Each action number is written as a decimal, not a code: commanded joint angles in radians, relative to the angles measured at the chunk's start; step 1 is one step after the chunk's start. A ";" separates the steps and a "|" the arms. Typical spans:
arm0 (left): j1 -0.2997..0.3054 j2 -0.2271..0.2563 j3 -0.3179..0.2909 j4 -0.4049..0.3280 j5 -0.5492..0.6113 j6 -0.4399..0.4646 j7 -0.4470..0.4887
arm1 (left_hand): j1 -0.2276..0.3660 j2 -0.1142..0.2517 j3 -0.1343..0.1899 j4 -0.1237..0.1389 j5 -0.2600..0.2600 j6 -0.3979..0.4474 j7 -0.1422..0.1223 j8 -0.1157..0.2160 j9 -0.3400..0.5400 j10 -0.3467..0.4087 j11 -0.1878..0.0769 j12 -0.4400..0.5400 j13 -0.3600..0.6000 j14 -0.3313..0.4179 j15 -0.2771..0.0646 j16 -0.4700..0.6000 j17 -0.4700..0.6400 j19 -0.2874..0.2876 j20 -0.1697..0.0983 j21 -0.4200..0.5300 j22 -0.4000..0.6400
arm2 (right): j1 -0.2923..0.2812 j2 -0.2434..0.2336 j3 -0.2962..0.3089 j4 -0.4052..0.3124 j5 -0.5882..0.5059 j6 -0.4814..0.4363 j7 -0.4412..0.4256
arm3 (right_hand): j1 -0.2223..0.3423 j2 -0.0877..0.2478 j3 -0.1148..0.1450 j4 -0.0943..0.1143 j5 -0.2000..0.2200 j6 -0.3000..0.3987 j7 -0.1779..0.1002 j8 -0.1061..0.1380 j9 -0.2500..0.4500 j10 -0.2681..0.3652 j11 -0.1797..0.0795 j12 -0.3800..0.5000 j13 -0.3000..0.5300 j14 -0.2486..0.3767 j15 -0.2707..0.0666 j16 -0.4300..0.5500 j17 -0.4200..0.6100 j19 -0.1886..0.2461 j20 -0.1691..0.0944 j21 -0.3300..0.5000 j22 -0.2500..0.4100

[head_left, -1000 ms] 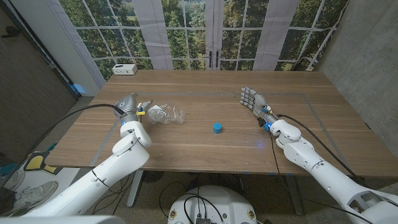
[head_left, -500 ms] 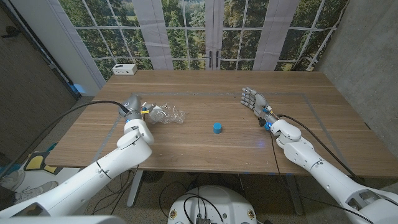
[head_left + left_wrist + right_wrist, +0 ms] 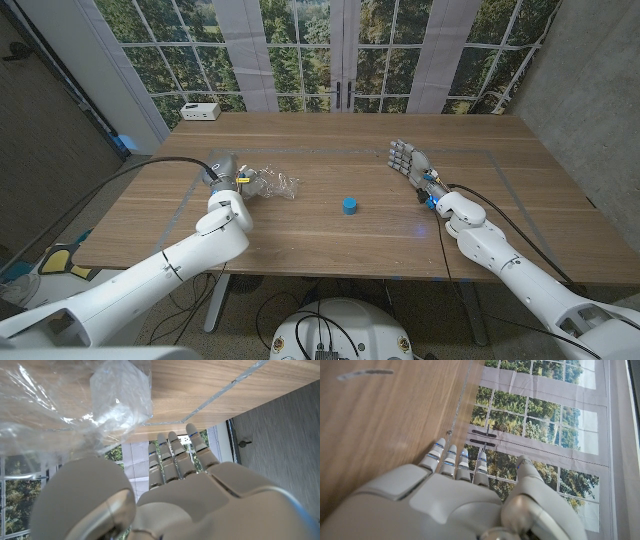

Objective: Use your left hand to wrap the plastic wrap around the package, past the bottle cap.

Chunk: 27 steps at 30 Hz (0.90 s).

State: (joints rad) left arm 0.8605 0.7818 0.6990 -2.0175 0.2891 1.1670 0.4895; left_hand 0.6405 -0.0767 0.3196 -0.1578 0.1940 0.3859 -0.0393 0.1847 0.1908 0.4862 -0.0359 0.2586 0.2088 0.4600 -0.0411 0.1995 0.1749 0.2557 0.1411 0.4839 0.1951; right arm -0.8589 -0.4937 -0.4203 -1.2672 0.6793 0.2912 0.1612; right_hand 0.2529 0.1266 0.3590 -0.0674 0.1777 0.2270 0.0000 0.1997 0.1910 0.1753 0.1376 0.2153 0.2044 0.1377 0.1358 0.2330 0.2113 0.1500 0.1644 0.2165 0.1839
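Left of centre in the head view, the plastic wrap (image 3: 268, 183) is touched by the left hand (image 3: 232, 178); whether it is gripped cannot be told. The blue bottle cap (image 3: 349, 205) is seen lower right of it.

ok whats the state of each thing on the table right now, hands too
plastic wrap: crumpled, lying on the table at the left hand's fingers
bottle cap: alone mid-table, untouched
left hand: fingers straight, against the wrap, grip unclear
right hand: fingers extended, holding nothing
white box: sitting at the far edge
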 commanded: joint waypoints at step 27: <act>-0.012 -0.037 0.090 0.061 0.091 0.004 0.142 | 0.380 0.185 0.103 -0.022 -0.003 0.532 0.029 0.166 0.035 0.559 -0.140 0.181 0.082 0.288 -0.099 0.043 0.003 0.108 -0.044 0.049 0.008 | -0.012 -0.002 0.002 -0.015 -0.001 0.002 -0.011 | -0.009 -0.001 -0.006 0.001 -0.003 0.010 -0.002 0.000 0.003 0.032 0.006 0.008 0.004 0.015 0.002 0.003 0.004 0.001 0.003 0.000 0.003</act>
State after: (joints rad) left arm 0.7826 0.8115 0.8360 -2.0008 0.3379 1.2169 0.5065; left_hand 0.8861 0.0024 0.4049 -0.1760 0.1798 0.8003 0.0338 0.3190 0.2119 0.8677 -0.0363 0.4119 0.2650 0.7171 -0.0676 0.2322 0.1746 0.3437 0.1033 0.5210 0.1979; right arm -0.8678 -0.4942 -0.4182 -1.2799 0.6792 0.2980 0.1570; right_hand 0.2530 0.1267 0.3590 -0.0674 0.1777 0.2269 0.0000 0.1997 0.1910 0.2004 0.1448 0.2153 0.2072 0.1485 0.1358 0.2330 0.2113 0.1500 0.1644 0.2166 0.1839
